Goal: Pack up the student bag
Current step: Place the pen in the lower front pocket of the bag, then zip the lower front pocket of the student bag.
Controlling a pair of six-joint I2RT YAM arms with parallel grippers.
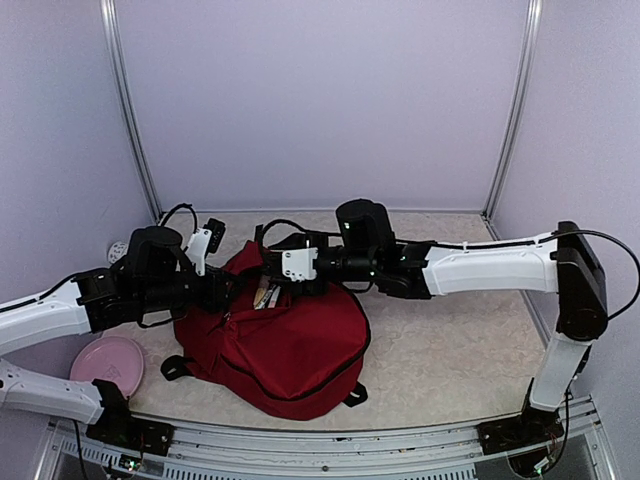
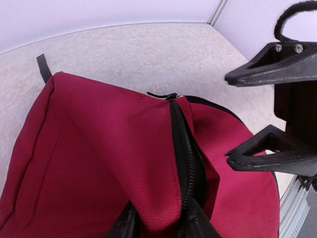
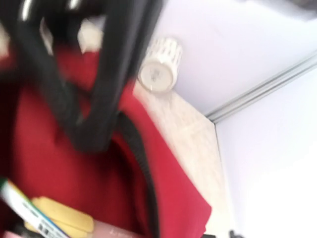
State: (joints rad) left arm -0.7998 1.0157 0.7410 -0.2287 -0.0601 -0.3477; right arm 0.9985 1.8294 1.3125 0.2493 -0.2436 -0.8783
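The student bag (image 1: 295, 350), a dark red backpack with black zippers, lies in the middle of the table with its opening toward the back. My left gripper (image 1: 222, 290) is slightly open around the red fabric beside the zipper at the bag's left edge, and this also shows in the left wrist view (image 2: 158, 225). My right gripper (image 1: 270, 264) hovers over the opening with its jaws apart and nothing between them (image 2: 227, 119). Inside the bag are a yellow item (image 3: 59, 213) and a pen (image 3: 25, 208). The right wrist view is blurred.
A pink plate (image 1: 108, 362) lies at the front left by the left arm's base. A white perforated cylinder (image 1: 118, 248) lies on its side at the back left and also shows in the right wrist view (image 3: 158, 69). Walls enclose the back and sides.
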